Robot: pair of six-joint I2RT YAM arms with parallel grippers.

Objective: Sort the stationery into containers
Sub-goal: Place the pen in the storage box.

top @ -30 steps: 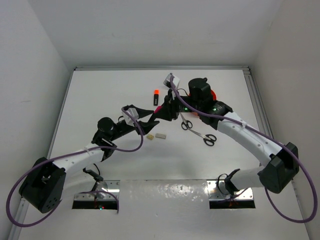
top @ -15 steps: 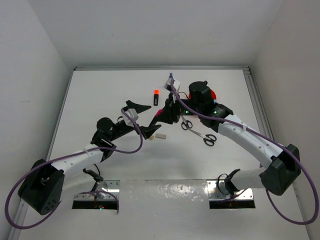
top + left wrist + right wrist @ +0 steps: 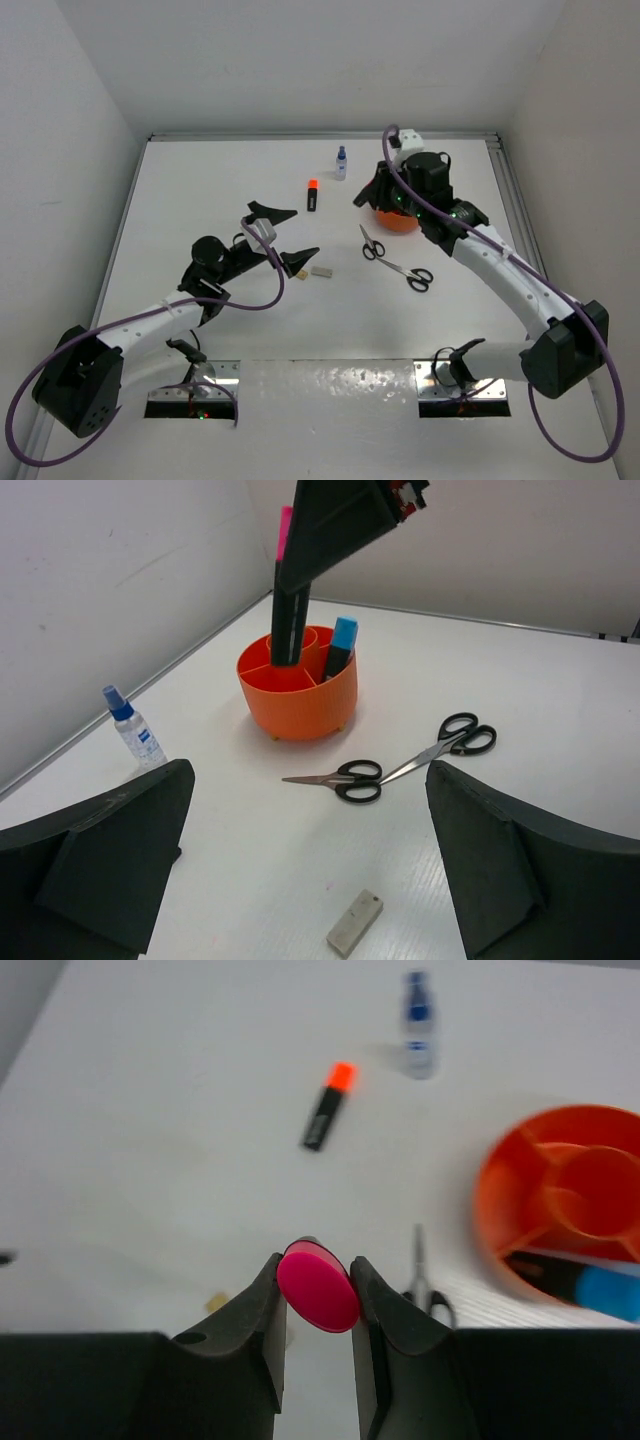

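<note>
R claw (image 3: pixel 316 1265) is pinched shut on the pink marker (image 3: pixel 318 1287), holding it at the cap end. The jaws are narrow, w/ no gap either side of the cap. Marker's long axis runs approx upright, in line w/ the claw's own reach: pink cap up betw. the fingers, black tail pointing straight down away from the claw.

In the L wrist view the tail hangs in the air in front of the orange tub (image 3: pixel 300 702), not inside the rim. Depth isn't certain. Either way the tub sits off to the right of the claw tip, not under it. My read: next move is a shift right over the tub, then lower-and-release, provided the tail is over a compartment and not a divider. A blue-capped marker (image 3: pixel 341 645) stands in the tub.

L claw (image 3: pixel 285 230) is spread fully wide and holds nothing. It's well apart from the tub, so the R arm is plainly nearer. Beige eraser (image 3: pixel 299 272) lies just below the L claw; scissors (image 3: pixel 340 778) lie betw. it and the tub.
</note>
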